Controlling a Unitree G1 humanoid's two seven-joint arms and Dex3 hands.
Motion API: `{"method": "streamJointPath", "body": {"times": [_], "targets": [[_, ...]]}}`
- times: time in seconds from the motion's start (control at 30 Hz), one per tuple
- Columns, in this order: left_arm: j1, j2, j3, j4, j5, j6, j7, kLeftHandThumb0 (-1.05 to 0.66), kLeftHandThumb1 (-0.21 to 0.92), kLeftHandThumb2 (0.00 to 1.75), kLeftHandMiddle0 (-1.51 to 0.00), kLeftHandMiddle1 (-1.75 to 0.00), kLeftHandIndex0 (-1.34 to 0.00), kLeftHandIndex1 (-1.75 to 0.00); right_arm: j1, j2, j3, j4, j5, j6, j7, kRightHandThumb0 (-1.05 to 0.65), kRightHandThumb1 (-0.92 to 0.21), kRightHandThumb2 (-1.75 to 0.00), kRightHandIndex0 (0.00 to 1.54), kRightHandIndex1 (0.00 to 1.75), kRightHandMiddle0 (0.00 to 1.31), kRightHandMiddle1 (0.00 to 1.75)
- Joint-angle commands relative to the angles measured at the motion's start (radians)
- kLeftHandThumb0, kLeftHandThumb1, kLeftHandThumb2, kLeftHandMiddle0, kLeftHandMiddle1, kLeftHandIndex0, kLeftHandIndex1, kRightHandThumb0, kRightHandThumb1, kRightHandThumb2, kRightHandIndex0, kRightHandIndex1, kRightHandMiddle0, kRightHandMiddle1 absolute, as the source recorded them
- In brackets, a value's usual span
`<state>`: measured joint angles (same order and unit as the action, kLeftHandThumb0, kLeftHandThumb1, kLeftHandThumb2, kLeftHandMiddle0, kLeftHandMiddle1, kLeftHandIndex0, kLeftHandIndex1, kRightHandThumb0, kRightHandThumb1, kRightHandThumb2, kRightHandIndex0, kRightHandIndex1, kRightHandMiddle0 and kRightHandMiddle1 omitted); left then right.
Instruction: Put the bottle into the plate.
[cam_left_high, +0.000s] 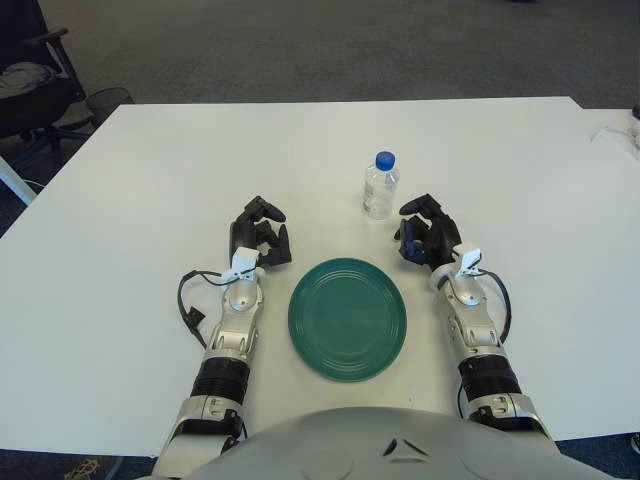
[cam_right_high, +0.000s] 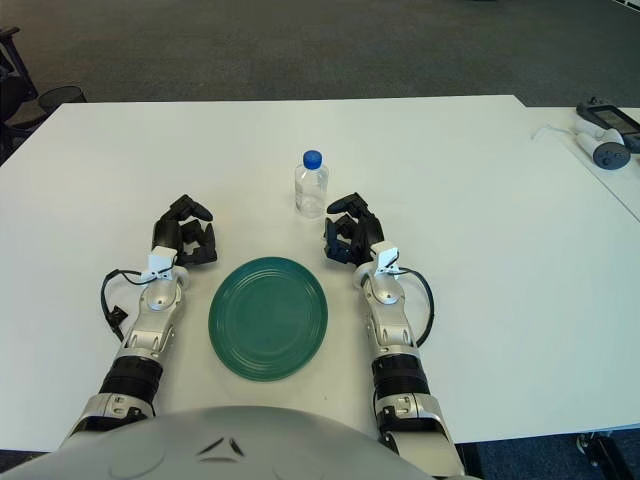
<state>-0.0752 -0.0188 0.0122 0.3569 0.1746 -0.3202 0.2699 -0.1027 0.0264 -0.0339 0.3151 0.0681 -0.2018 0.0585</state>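
Observation:
A small clear bottle (cam_left_high: 380, 187) with a blue cap stands upright on the white table, just beyond the green plate (cam_left_high: 347, 318). The plate lies flat near the table's front edge, between my two arms, with nothing on it. My right hand (cam_left_high: 420, 232) rests on the table just right of and slightly nearer than the bottle, fingers loosely curled and holding nothing, a small gap from the bottle. My left hand (cam_left_high: 260, 232) rests on the table left of the plate, fingers relaxed and empty.
The white table (cam_left_high: 150, 180) stretches wide on all sides. A second table at the right carries a controller and cable (cam_right_high: 600, 140). An office chair and a bin stand on the carpet at the far left.

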Motion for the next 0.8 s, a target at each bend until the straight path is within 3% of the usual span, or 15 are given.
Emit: {"method": "streamJointPath", "body": {"times": [0.0, 0.2, 0.37, 0.47, 0.77], "targets": [[0.008, 0.005, -0.005, 0.017, 0.029, 0.03, 0.021, -0.54, 0.14, 1.54, -1.27, -1.75, -0.76, -1.75, 0.001, 0.002, -0.023, 0.031, 0.024, 0.016, -0.003, 0.0, -0.48, -1.08, 0.52, 1.69, 0.34, 1.64], [0.015, 0.009, -0.008, 0.005, 0.023, 0.045, 0.005, -0.54, 0.14, 1.54, -1.28, -1.75, -0.76, -1.75, -0.012, 0.019, -0.04, 0.034, 0.016, -0.032, -0.035, 0.0, -0.55, -1.03, 0.45, 1.73, 0.26, 1.69], [0.018, 0.004, -0.004, -0.002, 0.009, 0.048, -0.001, -0.54, 0.14, 1.53, -1.28, -1.75, -0.75, -1.75, -0.012, 0.035, -0.04, 0.029, -0.037, -0.069, -0.115, 0.0, -0.73, -0.8, 0.27, 1.74, 0.2, 1.69], [0.02, 0.003, -0.003, -0.005, 0.004, 0.046, -0.002, -0.54, 0.14, 1.53, -1.28, -1.75, -0.75, -1.75, -0.006, 0.045, -0.035, 0.013, -0.062, -0.072, -0.156, 0.0, -0.8, -0.7, 0.24, 1.73, 0.16, 1.69], [0.023, 0.003, -0.007, -0.003, 0.008, 0.03, 0.01, -0.54, 0.14, 1.53, -1.27, -1.75, -0.75, -1.75, 0.003, 0.068, -0.038, -0.008, -0.061, -0.078, -0.204, 0.0, -0.88, -0.58, 0.22, 1.69, 0.1, 1.72]]}}
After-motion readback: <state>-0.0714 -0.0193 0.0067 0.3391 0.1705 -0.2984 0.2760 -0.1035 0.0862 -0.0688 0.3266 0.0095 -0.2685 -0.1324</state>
